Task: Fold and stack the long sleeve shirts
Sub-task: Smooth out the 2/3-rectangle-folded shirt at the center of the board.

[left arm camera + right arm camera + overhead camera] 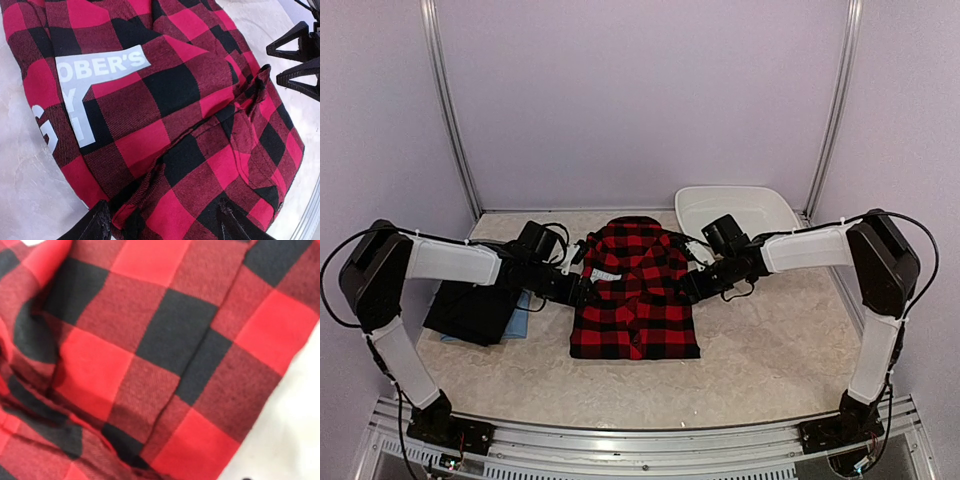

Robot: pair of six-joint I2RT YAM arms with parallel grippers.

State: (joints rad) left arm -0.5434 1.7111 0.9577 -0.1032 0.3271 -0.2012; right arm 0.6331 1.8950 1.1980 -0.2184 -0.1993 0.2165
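Pale stone-patterned surface [770, 350] carries the red-and-black flannel shirt [635, 300] at centre. Your left end effector [162, 217] straddles its edge wide open; the right end effector [291, 62] stands parted alongside, empty. Pinch both layers squarely.

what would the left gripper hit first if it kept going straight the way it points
The red-and-black flannel shirt: the left gripper points straight at it, with fabric lying between its open fingers. Nothing else seems to come first.
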